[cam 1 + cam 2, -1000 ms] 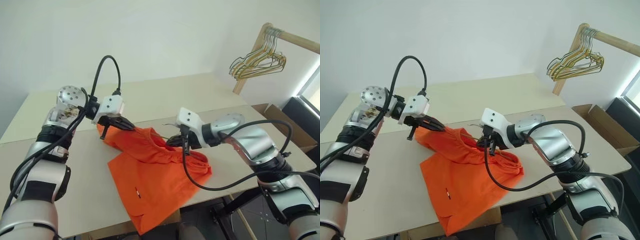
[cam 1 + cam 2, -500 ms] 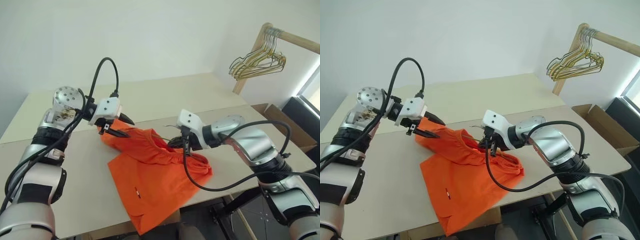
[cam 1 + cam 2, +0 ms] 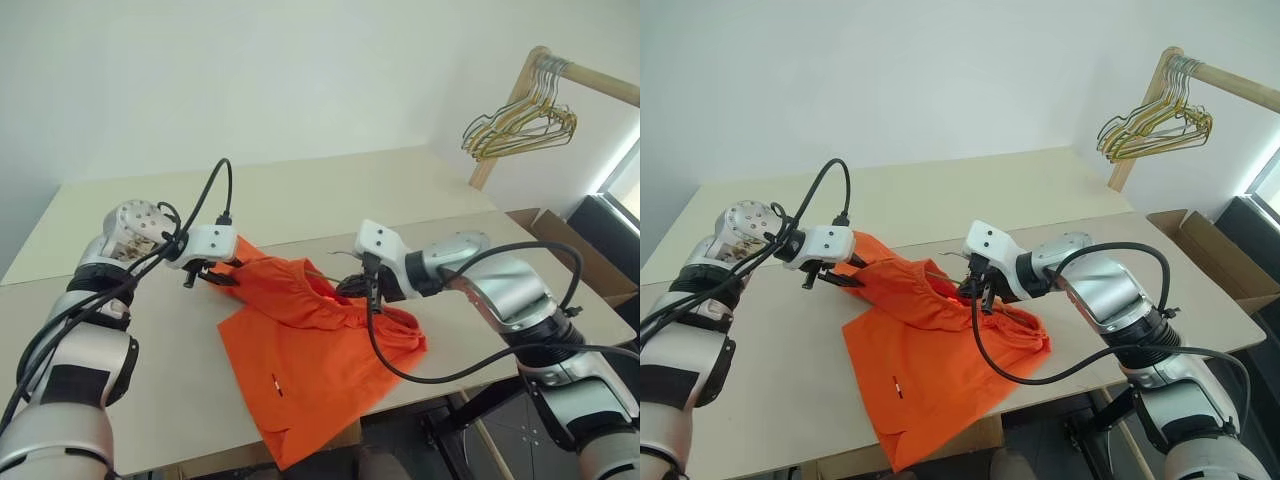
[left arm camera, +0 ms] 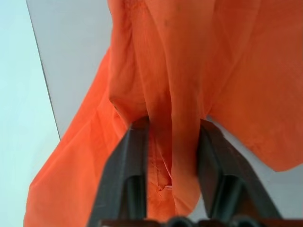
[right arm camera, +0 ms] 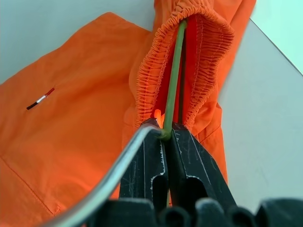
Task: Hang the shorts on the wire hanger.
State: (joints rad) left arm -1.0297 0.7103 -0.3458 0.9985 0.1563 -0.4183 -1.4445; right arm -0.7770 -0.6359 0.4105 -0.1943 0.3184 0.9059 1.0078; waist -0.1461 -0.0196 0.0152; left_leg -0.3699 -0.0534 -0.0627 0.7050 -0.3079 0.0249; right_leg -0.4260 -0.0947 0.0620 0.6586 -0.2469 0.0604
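Right gripper (image 5: 163, 137): fingers closed tight on thin olive-green wire hanger (image 5: 173, 80), gripped just outside the waistband opening, wire running on inside between two gathered elastic edges. Silver wire length crossing beside the fingers, source unclear.

Left gripper (image 4: 171, 135): fingers (image 4: 130, 161) part-open, astride a fold of orange fabric at the far edge of the shorts (image 3: 310, 340); fabric between the fingers, firm pinch not confirmed.

Shorts: bright orange, thin, limp; spread on pale tabletop (image 3: 150, 400), near corner hanging over the front edge, waistband end bunched and raised between the two grippers. Small white mark on flat panel.

Handling, judged: light, soft, no stiffness of its own; likely to sag, slide along smooth wire, and slip from a shallow pinch. Best hold at gathered elastic waistband, thickest and least slippery part, a deep bite across the hem. Hanger light, springy, prone to swivel in a narrow grip; hold near a bend.

Background: cluster of gold and grey wire hangers (image 3: 520, 125) on wooden rail (image 3: 590, 80), well apart.
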